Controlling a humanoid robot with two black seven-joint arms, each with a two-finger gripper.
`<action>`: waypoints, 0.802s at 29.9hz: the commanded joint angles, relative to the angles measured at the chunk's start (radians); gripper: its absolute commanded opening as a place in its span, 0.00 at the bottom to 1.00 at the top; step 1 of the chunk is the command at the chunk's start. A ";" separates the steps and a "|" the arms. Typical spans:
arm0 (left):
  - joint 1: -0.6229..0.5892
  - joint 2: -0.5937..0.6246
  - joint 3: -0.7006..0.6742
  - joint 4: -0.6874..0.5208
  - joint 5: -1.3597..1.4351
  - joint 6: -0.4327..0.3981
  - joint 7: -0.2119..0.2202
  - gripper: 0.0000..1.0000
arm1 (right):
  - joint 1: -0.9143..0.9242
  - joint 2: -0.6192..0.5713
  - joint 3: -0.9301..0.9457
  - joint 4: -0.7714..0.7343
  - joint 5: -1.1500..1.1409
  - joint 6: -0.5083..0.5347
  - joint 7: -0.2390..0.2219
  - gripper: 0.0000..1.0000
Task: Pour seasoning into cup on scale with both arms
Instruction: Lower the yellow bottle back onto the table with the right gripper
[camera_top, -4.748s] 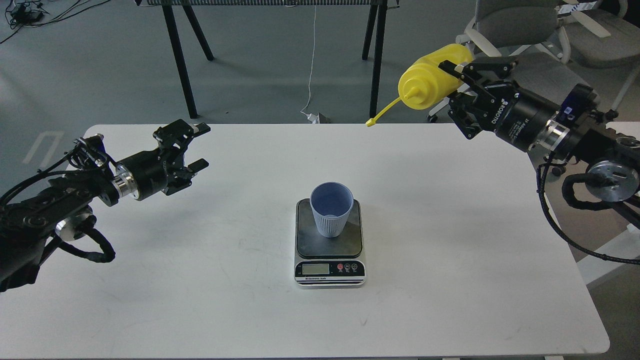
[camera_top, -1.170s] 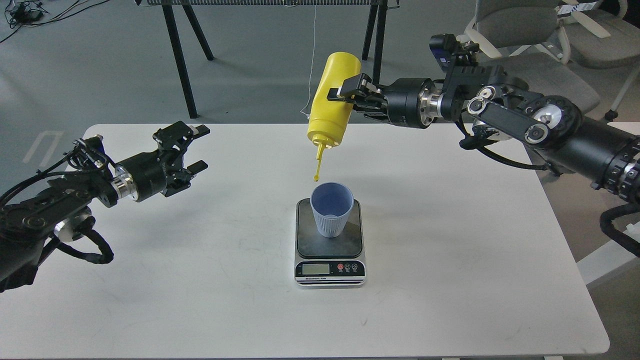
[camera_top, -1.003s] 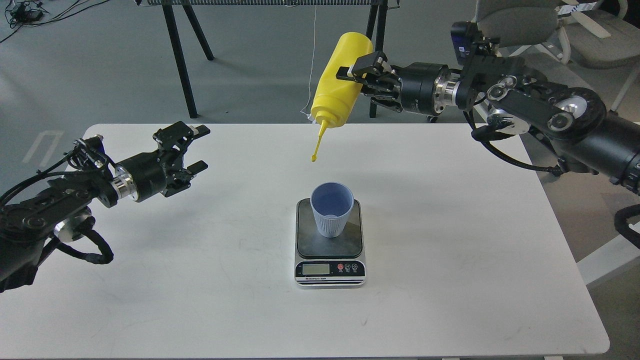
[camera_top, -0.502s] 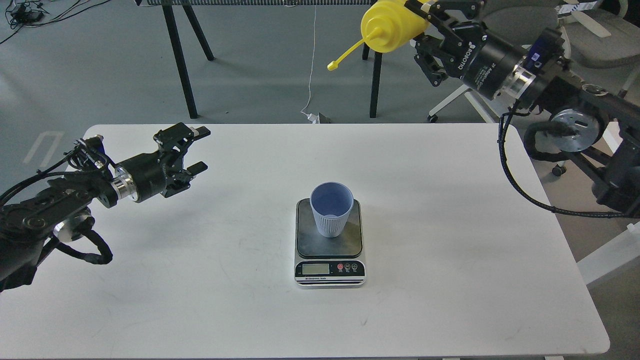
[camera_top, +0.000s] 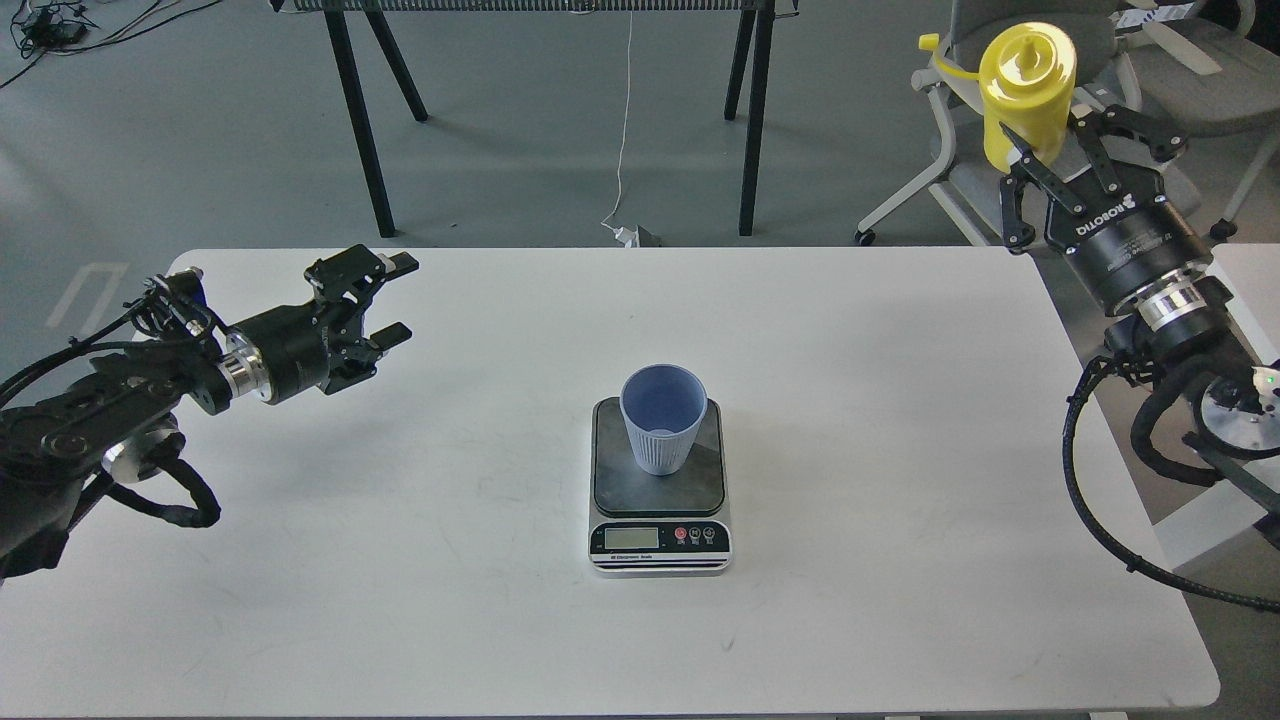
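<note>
The light-blue ribbed cup (camera_top: 660, 420) stands upright on the dark platform of the scale (camera_top: 612, 485) at the table's middle. My right gripper (camera_top: 1046, 130) is shut on the lower part of the yellow seasoning bottle (camera_top: 1026, 80). It holds the bottle nozzle-up in the air beyond the table's far right corner, far from the cup. The bottle's tethered cap (camera_top: 926, 42) hangs open to its left. My left gripper (camera_top: 388, 296) is open and empty above the table's left side, pointing toward the middle.
The white table (camera_top: 850, 350) bears only the scale and cup. Grey office chairs (camera_top: 1160, 70) stand behind the right arm. Black frame legs (camera_top: 355, 130) and a hanging white cable (camera_top: 624, 130) are beyond the far edge.
My right arm has carried the bottle from nozzle-down over the cup up and to the right, turning it nozzle-up. The left arm has stayed put.
</note>
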 joint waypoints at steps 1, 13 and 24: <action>0.002 0.004 0.001 0.000 0.000 0.000 0.000 1.00 | -0.073 0.009 0.003 0.002 0.077 0.000 0.005 0.14; 0.018 0.006 0.001 -0.002 0.007 0.000 0.000 1.00 | -0.254 0.113 0.003 0.035 0.191 0.000 0.054 0.14; 0.022 0.006 0.001 -0.002 0.027 0.000 0.000 1.00 | -0.349 0.172 0.003 0.051 0.191 0.000 0.057 0.15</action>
